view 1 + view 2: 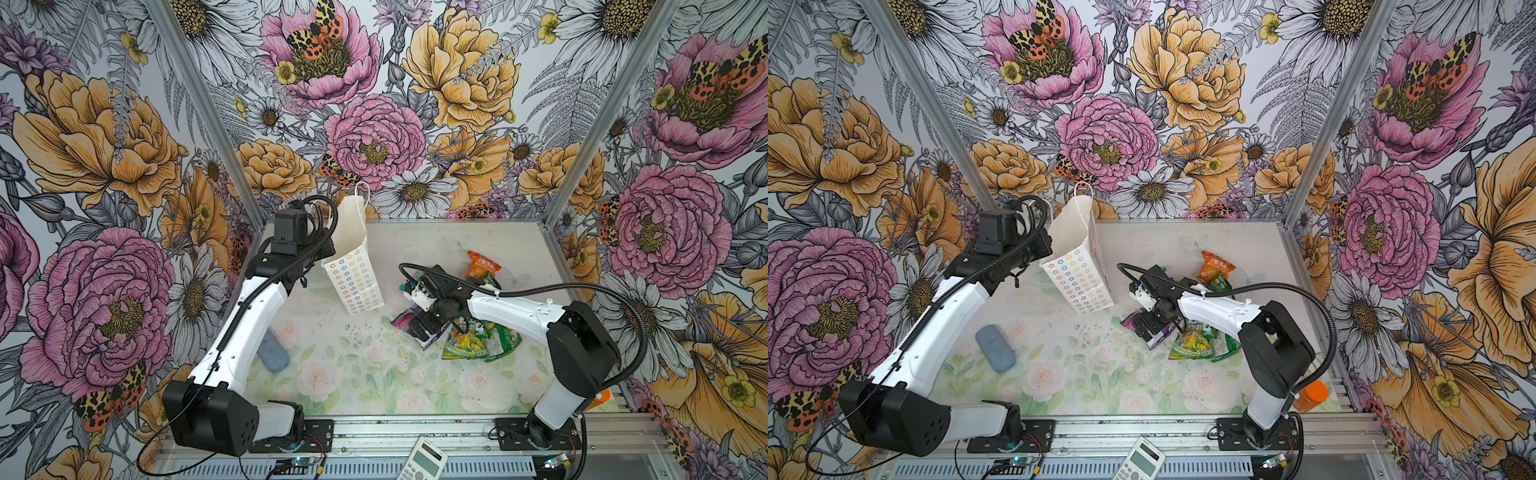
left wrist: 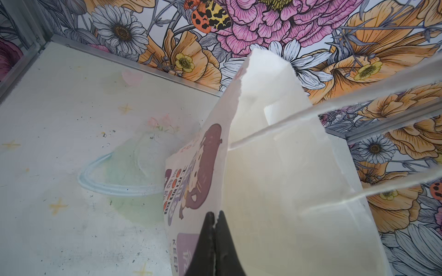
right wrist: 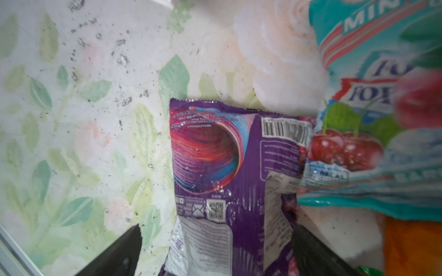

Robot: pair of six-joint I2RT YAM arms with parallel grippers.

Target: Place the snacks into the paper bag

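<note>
The white paper bag [image 1: 353,282] [image 1: 1077,278] stands tilted at the back left of the table, mouth open. My left gripper [image 2: 215,215] is shut on the bag's rim [image 2: 239,143], beside the cartoon girl print. My right gripper [image 1: 424,328] [image 1: 1148,328] [image 3: 216,227] is open, low over a purple snack packet [image 3: 215,155] [image 1: 405,322] that lies flat between its fingers. A teal cherry packet [image 3: 370,119] partly overlaps the purple one. An orange packet [image 1: 482,266] [image 1: 1214,266], a yellow-green one [image 1: 461,347] and a green one [image 1: 498,340] lie round the right arm.
A grey-blue oblong object [image 1: 272,351] [image 1: 995,347] lies by the left arm. A pale blue curve is printed on the table beside the bag. An orange bottle [image 1: 1310,395] stands at the front right edge. A calculator [image 1: 424,461] rests on the front rail.
</note>
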